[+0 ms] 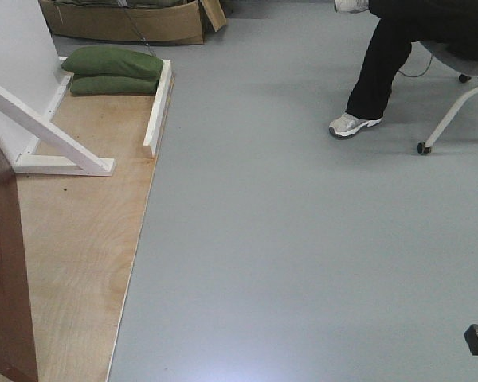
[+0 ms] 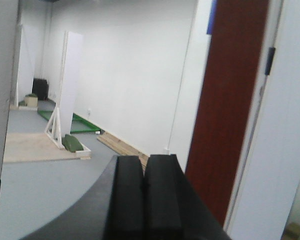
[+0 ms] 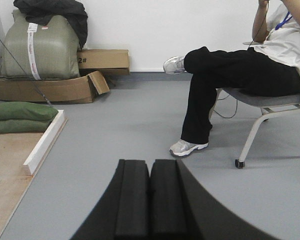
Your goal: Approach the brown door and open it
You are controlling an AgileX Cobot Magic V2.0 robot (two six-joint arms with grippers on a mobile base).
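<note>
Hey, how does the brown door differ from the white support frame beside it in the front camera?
Colour: the brown door is glossy reddish-brown, while the white support frame is plain white. Pose: the door stands upright, while the frame's brace slants down to a rail lying flat. Extent: only a sliver of the door shows at the left edge, while the frame's bars are in fuller view. Both sit over the plywood base.

Behind door [image 1: 4, 270]: frame [image 1: 52, 133], then sandbags [image 1: 111, 65]

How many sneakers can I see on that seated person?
2: one sneaker flat on the grey floor, the other sneaker lifted on the crossed leg.
</note>
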